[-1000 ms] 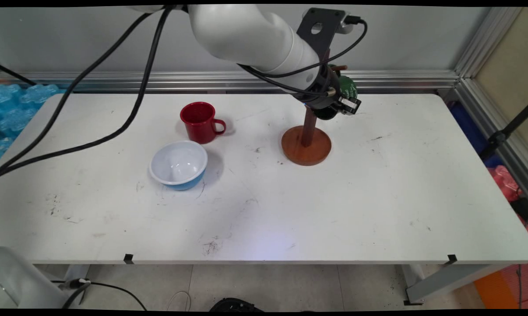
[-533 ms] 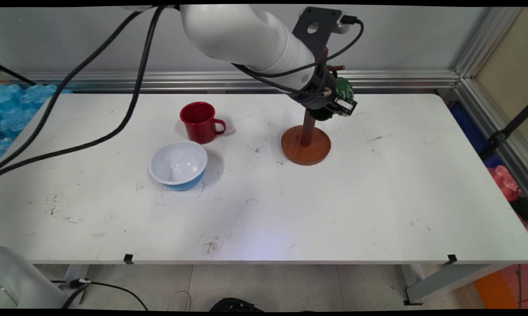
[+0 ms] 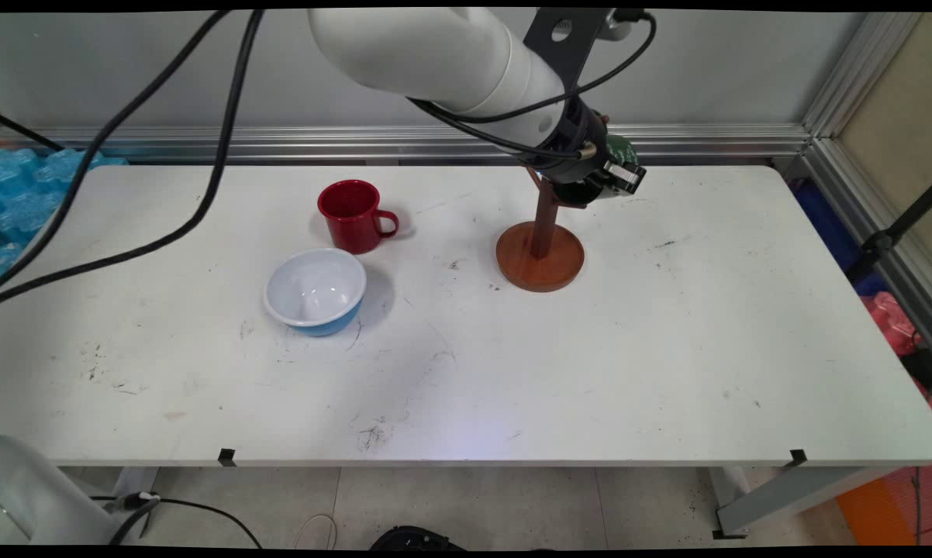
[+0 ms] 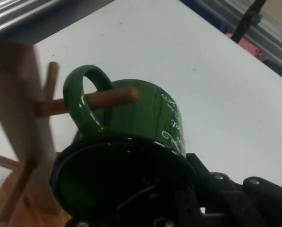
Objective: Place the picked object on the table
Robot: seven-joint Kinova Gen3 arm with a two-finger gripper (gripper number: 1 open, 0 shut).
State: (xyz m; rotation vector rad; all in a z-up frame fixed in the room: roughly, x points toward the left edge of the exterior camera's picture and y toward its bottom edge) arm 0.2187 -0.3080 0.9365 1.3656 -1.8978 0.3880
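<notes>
White counter (image 3: 667,349), rack (image 3: 541,248) at back. Mug (image 4: 145,118) now hooked by handle over peg (image 4: 110,98), lifted slightly since earlier. Gripper (image 3: 590,182) close; fingers' state: shut.

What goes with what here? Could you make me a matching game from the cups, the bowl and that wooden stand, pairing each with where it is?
Things:
1. green mug
2. red mug
3. bowl
4. wooden stand

Places:
A. on the table, white inside and blue outside, nearer the camera than the red mug
B. upright on the table, handle pointing to the picture's right
C. handle threaded over a wooden peg
D. round base on the table, under the arm's end

Pairs: 1-C, 2-B, 3-A, 4-D
</notes>
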